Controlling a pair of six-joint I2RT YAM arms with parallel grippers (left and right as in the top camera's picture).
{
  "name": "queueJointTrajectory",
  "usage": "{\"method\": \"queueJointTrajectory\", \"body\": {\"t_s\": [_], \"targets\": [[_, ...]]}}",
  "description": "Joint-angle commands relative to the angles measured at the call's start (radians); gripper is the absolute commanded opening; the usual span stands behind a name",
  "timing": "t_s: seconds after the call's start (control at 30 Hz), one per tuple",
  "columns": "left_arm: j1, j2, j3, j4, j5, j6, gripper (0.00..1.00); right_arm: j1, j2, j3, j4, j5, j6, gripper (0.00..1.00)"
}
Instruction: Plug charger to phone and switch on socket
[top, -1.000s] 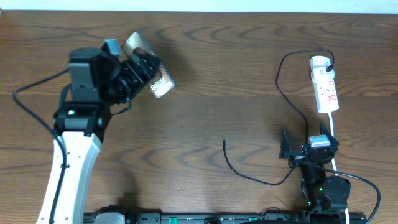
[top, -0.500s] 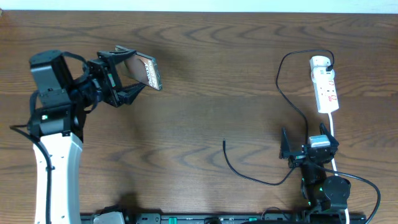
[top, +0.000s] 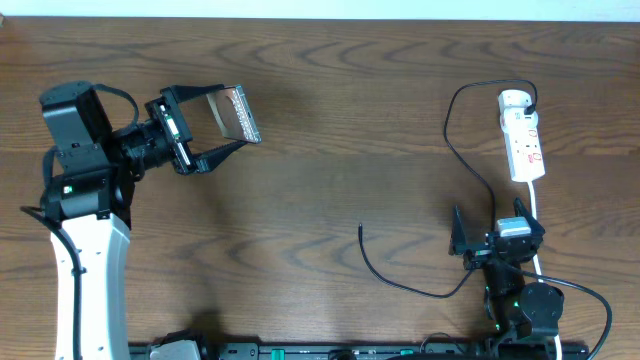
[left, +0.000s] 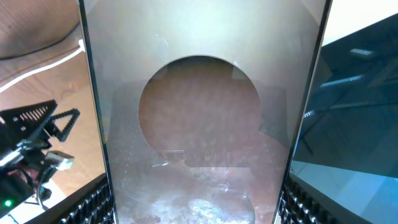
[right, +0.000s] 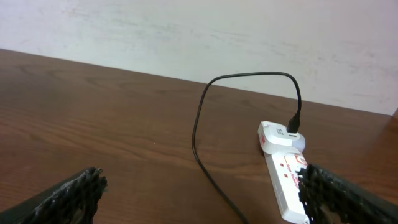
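My left gripper (top: 238, 117) is shut on the phone (top: 230, 112), a flat bronze-brown slab held off the table at the far left, tilted on its side. In the left wrist view the phone's glossy face (left: 199, 124) fills the frame between my fingers (left: 199, 210). The charger, a thin black cable (top: 385, 275), runs from the white adapter (top: 514, 100) on the socket (top: 526, 145) in a loop to its free tip (top: 361, 229) on the table. My right gripper (top: 497, 240) is open and empty, over the cable near the socket's near end. The right wrist view shows the cable (right: 198, 134), the socket (right: 287, 186) and the open fingers (right: 208, 196).
The socket's white cord (top: 537, 205) runs toward the front edge past my right gripper. A pale wall (right: 186, 31) stands behind the table's far edge. Bare brown wood (top: 330, 170) lies between the two arms.
My left arm has risen a little with the phone in it and turned it, so its lettering no longer shows. The right arm, cable and socket have not moved.
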Motion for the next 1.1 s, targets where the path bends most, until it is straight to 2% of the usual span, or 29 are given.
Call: {"method": "queueJointTrajectory", "body": {"t_s": [0.0, 0.23, 0.37, 0.57, 0.73, 0.9, 1.07], "targets": [[0.005, -0.011, 0.045, 0.010, 0.047, -0.034, 0.08, 0.006, 0.000, -0.001, -0.005, 0.002, -0.007, 0.99], [0.005, -0.011, 0.045, 0.010, 0.034, -0.017, 0.08, 0.006, 0.000, -0.001, -0.005, 0.002, -0.007, 0.99], [0.005, -0.010, 0.045, 0.010, -0.011, 0.031, 0.07, 0.006, 0.000, -0.001, -0.005, 0.002, -0.007, 0.99], [0.004, -0.009, 0.044, 0.008, -0.132, 0.314, 0.07, 0.006, 0.000, -0.001, -0.005, 0.002, -0.007, 0.99], [0.000, -0.009, 0.040, -0.013, -0.234, 0.638, 0.07, 0.006, 0.000, -0.001, -0.005, 0.002, -0.007, 0.99], [-0.014, -0.007, 0.036, -0.165, -0.412, 0.871, 0.07, 0.006, 0.000, -0.001, -0.005, 0.002, -0.007, 0.99], [-0.037, 0.008, 0.035, -0.339, -0.674, 1.016, 0.07, 0.006, 0.000, -0.001, -0.005, 0.002, -0.007, 0.99]]}}
